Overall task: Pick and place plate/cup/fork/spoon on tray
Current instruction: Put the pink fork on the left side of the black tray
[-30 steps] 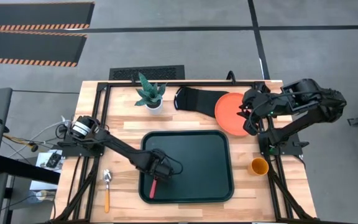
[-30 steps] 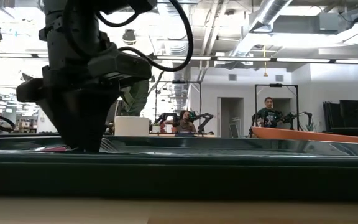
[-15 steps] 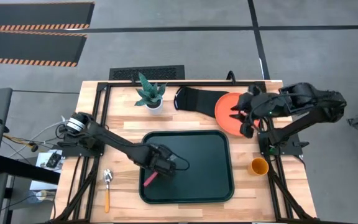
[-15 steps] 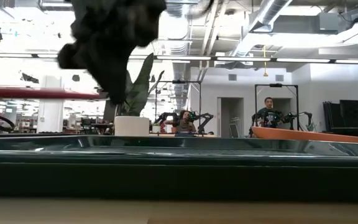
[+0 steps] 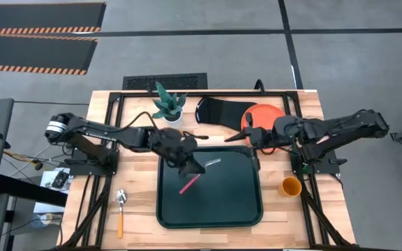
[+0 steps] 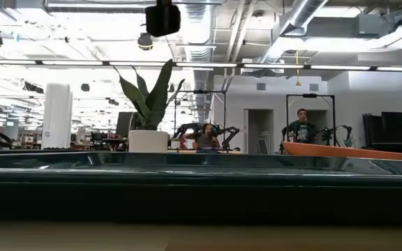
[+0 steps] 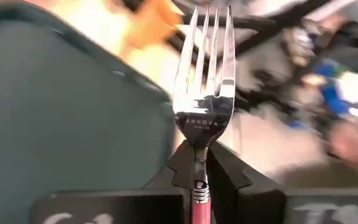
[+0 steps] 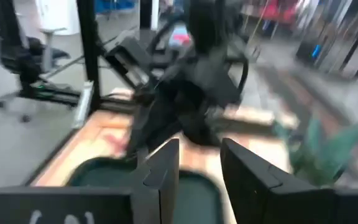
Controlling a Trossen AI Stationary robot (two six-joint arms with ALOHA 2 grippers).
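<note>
My left gripper [image 5: 197,166] is above the dark tray [image 5: 243,209], shut on the red-handled fork [image 5: 189,183]. In the left wrist view the fork's silver tines [image 7: 205,68] stick out past the fingertips. My right gripper [image 5: 234,137] is open and empty over the tray's far edge, its fingers apart in the right wrist view [image 8: 197,168]. The orange-red plate [image 5: 269,111] lies at the far right, partly under my right arm. The orange cup [image 5: 290,186] stands to the right of the tray. The orange-handled spoon [image 5: 120,209] lies to its left. My left gripper pinches the fork between its two fingers at the neck [image 7: 197,177], where the silver stem meets the red handle. The tines point out beyond the fingertips and the red handle [image 5: 187,185] sticks out toward the table's near left. The fork is lifted clear of the tray.
A potted plant [image 5: 167,104] and a black oven mitt [image 5: 218,111] sit at the far edge behind the tray. The two grippers are close together over the tray's far half. People show in the room beyond the table [image 6: 300,125].
My left gripper has risen from the tray's near left and swung toward the far right with the fork, which is now lifted clear and turned. My right gripper has moved from the plate toward the table's left, to the tray's far edge.
</note>
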